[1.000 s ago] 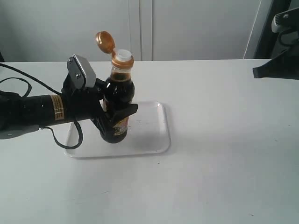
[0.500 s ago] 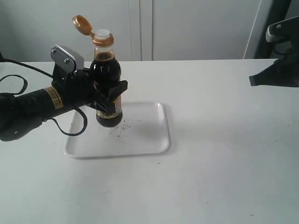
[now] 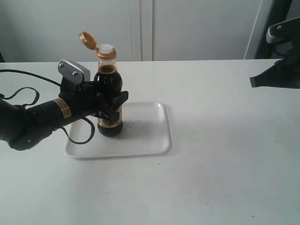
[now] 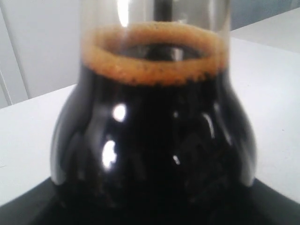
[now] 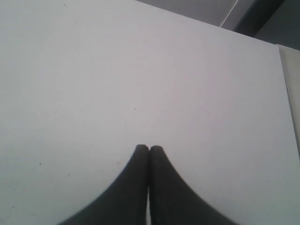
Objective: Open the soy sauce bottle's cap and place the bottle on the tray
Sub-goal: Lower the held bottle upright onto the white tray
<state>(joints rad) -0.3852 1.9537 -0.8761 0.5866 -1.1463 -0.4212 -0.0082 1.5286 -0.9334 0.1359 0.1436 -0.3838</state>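
Note:
The soy sauce bottle [image 3: 109, 89] stands upright on the left part of the white tray [image 3: 147, 136], its base on the tray floor. Its golden-brown cap [image 3: 86, 39] is flipped back on its hinge, baring the white spout [image 3: 106, 48]. My left gripper [image 3: 108, 108] is shut on the bottle's body from the left. In the left wrist view the bottle [image 4: 154, 140] fills the frame, dark liquid with a foam ring, and hides the fingers. My right gripper [image 5: 149, 149] is shut and empty over bare table; in the exterior view it [image 3: 255, 82] hangs at the far right.
The white table [image 3: 225, 154] stretches right of the tray. A black cable [image 3: 28, 91] loops behind my left arm. A pale wall with cabinet seams rises behind the table.
My left gripper carried the bottle from a tilted, raised pose, lifting it further and swinging it left, then lowered it upright onto the tray. The right arm barely moved.

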